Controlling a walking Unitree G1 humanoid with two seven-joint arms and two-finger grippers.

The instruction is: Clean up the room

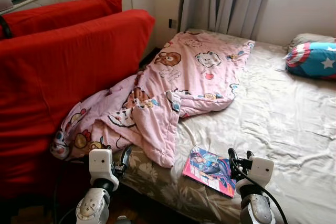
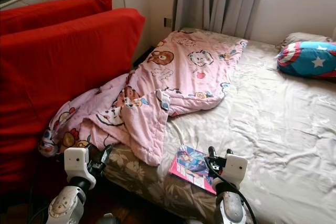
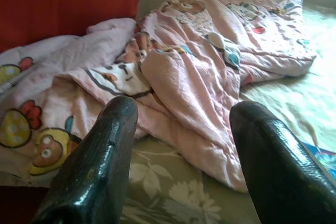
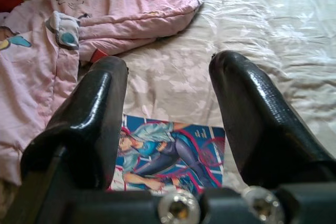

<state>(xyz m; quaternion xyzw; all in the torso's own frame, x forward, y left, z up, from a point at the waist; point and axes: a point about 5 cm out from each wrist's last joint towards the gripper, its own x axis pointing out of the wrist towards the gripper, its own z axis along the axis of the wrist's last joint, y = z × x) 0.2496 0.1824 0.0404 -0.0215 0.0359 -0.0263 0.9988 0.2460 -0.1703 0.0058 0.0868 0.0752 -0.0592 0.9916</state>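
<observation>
Pink blanket (image 1: 178,82) covers bed's (image 1: 283,124) edge; book (image 1: 210,170) partly behind right gripper (image 1: 237,157).

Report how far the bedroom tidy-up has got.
Nothing looks tidied yet. The pink blanket lies crumpled across the bed, one end hanging off beside the red cushions. The comic book sits at the bed's near edge. In hand: nothing; the right gripper is open, poised over the comic book, and the left gripper is open, facing the blanket. Left: lift the book, straighten the blanket.
</observation>
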